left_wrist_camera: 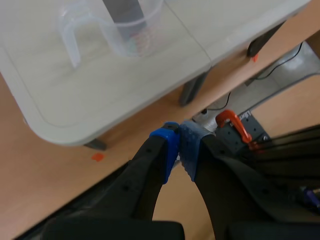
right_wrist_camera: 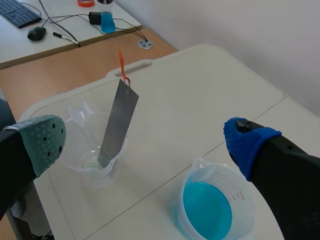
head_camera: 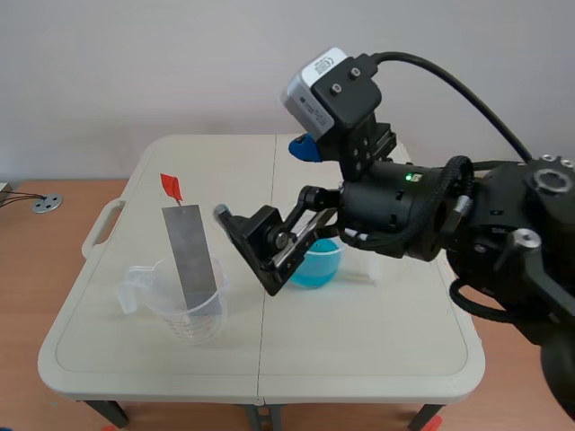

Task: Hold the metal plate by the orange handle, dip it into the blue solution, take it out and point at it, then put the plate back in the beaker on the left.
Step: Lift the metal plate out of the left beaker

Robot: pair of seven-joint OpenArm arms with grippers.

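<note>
A grey metal plate [head_camera: 190, 256] with an orange handle [head_camera: 170, 187] leans upright in a clear beaker [head_camera: 184, 310] on the left of the white table [head_camera: 359, 341]. To its right stands a beaker of blue solution [head_camera: 319, 263]. My right gripper [head_camera: 263, 180] hangs open above the table's middle, with nothing between its fingers. In the right wrist view the plate [right_wrist_camera: 119, 122] and clear beaker [right_wrist_camera: 95, 165] lie ahead of the grey-green pad and the blue beaker [right_wrist_camera: 210, 207] near the blue pad. My left gripper [left_wrist_camera: 179, 150] is shut on nothing, off the table's front edge, with the clear beaker [left_wrist_camera: 125, 35] ahead.
A desk with a keyboard [right_wrist_camera: 20, 12], a mouse [right_wrist_camera: 36, 33] and another blue-filled container [right_wrist_camera: 107, 22] stands beyond the table. Below the left gripper are table legs [left_wrist_camera: 192, 90], an orange clamp [left_wrist_camera: 232, 122] and cables on the floor.
</note>
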